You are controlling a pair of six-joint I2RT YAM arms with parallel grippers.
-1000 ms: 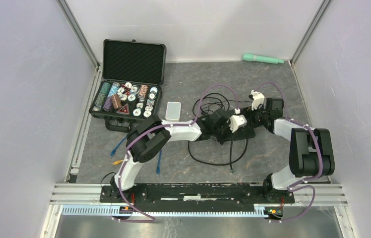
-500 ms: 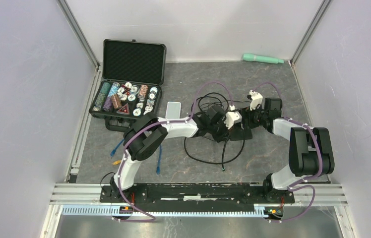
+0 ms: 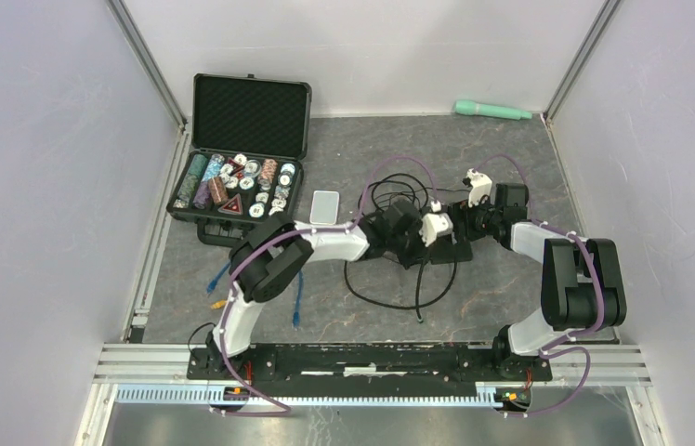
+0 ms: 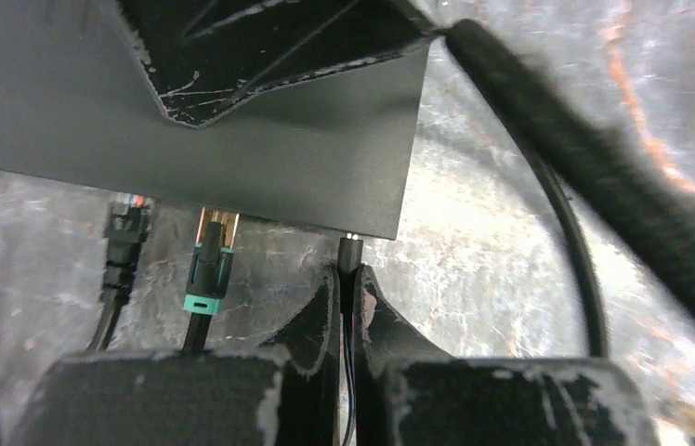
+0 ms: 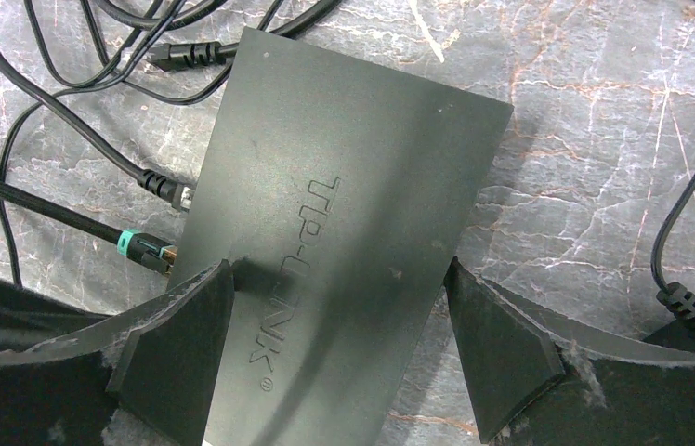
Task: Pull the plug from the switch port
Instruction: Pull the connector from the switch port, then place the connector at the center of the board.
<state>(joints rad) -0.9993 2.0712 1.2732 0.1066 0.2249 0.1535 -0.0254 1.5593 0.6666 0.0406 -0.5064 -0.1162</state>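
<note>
Plug (image 4: pixel 350 253) at switch (image 4: pixel 260 139), pinched in left gripper (image 4: pixel 349 277)

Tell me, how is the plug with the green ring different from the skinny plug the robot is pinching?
The green-ringed plug is chunky and wears a teal band; the skinny plug is slim and all black. The skinny plug is pinched by its body between the fingers of the left gripper; nothing touches the green-ringed plug. Both point into the same edge of the black switch.
</note>
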